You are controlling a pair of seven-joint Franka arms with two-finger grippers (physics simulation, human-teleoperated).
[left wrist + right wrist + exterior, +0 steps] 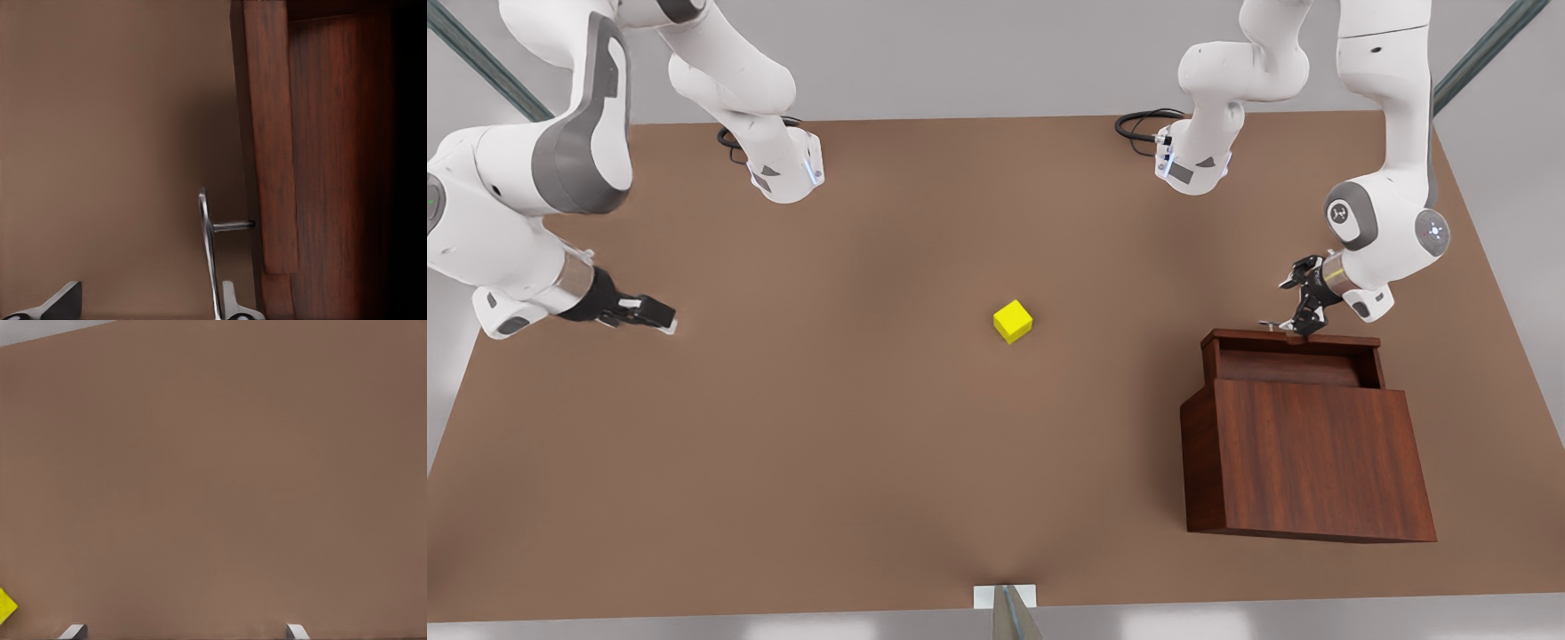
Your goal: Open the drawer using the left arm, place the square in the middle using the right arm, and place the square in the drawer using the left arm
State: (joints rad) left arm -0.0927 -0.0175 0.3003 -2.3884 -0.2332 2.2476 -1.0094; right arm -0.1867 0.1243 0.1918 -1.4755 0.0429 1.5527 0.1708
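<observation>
Tabletop (854, 427): left gripper (1303, 307) at drawer (1289, 356).

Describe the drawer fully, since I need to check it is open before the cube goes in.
The drawer is dark reddish-brown wood grain, matching its cabinet on the front view's right. It is pulled partway out toward the table's far side, its hollow showing. A slim silver bar handle stands off its front on a short post. The left end effector is at the handle, fingers open to either side of the bar; contact cannot be told. The yellow cube lies apart, mid-table.
</observation>
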